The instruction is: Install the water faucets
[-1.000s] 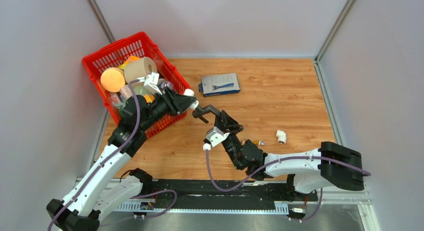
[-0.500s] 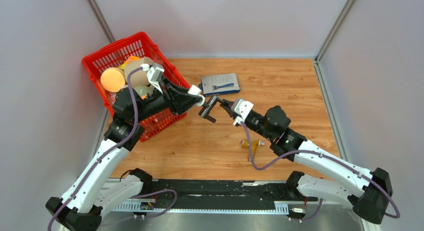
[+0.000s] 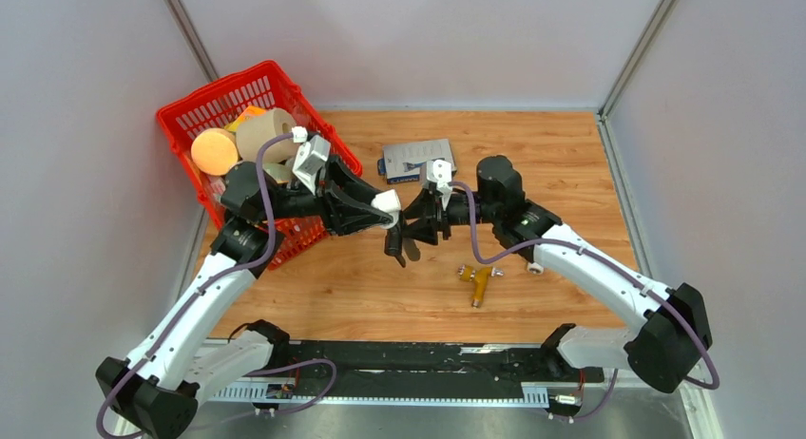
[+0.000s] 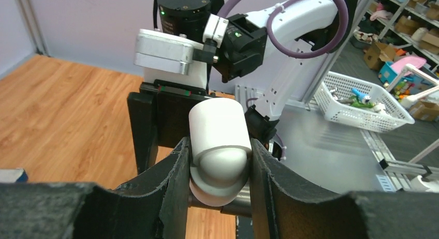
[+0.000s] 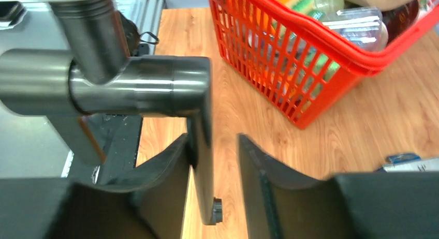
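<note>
My left gripper [image 3: 382,209] is shut on a white plastic elbow fitting [image 4: 219,144] above the wooden table's middle. A dark grey metal water faucet [image 3: 397,241] hangs from that elbow, its threaded end meeting the white fitting. In the right wrist view the water faucet's thick body [image 5: 132,86] lies crosswise and its thin bar [image 5: 205,166] runs down between my right gripper's jaws [image 5: 212,140]. The bar rests against the left finger, with a gap to the right finger, so that gripper [image 3: 412,230] is open around it.
A red basket [image 3: 328,146] full of household items stands at the back left, right behind the left arm. A blue box [image 3: 407,160] lies at the back centre. A brass tee fitting [image 3: 478,278] and a small white elbow [image 3: 535,267] lie on the table under the right arm.
The right arm turned its gripper and reaches in from the right, jaws around the faucet. The left gripper carried the elbow and faucet slightly right.
</note>
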Controlling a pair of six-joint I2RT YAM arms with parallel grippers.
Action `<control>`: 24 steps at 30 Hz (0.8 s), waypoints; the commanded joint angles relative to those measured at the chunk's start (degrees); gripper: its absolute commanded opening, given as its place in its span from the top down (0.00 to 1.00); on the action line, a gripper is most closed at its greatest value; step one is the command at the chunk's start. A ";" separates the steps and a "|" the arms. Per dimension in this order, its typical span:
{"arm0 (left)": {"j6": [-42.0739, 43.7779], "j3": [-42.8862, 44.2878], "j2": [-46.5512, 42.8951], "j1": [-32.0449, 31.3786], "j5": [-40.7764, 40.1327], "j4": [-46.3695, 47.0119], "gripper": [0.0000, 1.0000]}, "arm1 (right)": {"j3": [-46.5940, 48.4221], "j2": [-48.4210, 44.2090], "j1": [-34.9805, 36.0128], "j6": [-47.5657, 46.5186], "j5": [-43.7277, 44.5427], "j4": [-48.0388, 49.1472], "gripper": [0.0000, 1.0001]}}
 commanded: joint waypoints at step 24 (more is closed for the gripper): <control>-11.95 0.35 -3.33 -4.74 -49.84 -15.52 1.00 | -27.48 -21.20 27.51 -19.01 65.69 41.43 0.32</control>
